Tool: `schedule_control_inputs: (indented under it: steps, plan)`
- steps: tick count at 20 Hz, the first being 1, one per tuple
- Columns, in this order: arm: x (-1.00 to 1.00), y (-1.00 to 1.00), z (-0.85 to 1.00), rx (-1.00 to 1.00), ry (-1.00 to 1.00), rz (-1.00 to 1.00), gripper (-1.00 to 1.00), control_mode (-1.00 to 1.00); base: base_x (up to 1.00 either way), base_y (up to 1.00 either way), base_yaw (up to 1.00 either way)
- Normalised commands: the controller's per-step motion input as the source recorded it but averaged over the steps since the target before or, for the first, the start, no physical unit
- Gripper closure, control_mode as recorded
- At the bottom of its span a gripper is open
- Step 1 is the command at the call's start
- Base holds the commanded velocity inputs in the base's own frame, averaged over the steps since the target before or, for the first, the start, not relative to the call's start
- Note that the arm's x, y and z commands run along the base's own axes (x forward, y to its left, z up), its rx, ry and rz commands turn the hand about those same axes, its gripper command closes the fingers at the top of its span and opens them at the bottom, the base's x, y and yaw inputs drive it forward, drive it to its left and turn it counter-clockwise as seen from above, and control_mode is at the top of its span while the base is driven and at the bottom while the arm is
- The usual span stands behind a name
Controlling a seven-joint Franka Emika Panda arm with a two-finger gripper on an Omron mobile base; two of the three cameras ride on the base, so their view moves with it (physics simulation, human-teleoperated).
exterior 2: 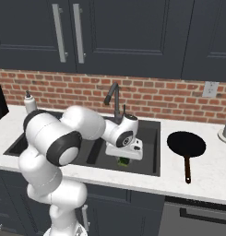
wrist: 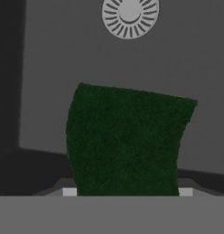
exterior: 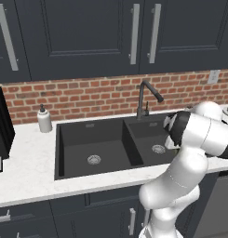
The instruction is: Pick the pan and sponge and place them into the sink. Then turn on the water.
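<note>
**Claw over the right basin with the sponge between its fingers**

The claw (exterior 2: 124, 161) hangs low inside the right basin of the sink (exterior 2: 153, 152), partly open and closed on the sponge (exterior 2: 124, 161), whose green face shows just beneath the white hand. In the hand view the sponge (wrist: 127, 139) rises between the finger tips, and the basin's round silver drain (wrist: 130, 16) lies beyond it on the dark floor. The pan (exterior 2: 186, 144) rests on the white tabletop (exterior 2: 211, 177) just right of the sink, handle pointing toward the front edge. The gooseneck faucet (exterior: 144, 97) stands at the back rim of the sink (exterior: 57, 153), between the two basins. A white soap dispenser (exterior: 44, 119) stands on the tabletop near the sink's back left corner.
</note>
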Motion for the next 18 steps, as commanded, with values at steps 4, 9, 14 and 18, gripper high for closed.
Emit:
schedule_control_inputs:
  steps: [4,9,14,18]
  plan:
    - [0.26,0.00,-0.16,0.01,0.02,0.00,1.00,-1.00,0.00,0.00,0.00]
    - [0.27,0.00,-0.26,0.00,0.00,0.00,1.00,-1.00,0.00,0.00,0.00]
    - [0.23,0.00,-0.34,0.00,0.00,0.00,1.00,-1.00,0.00,0.00,0.00]
    - [0.22,0.00,-0.22,0.01,0.00,0.00,1.00,-1.00,0.00,0.00,0.00]
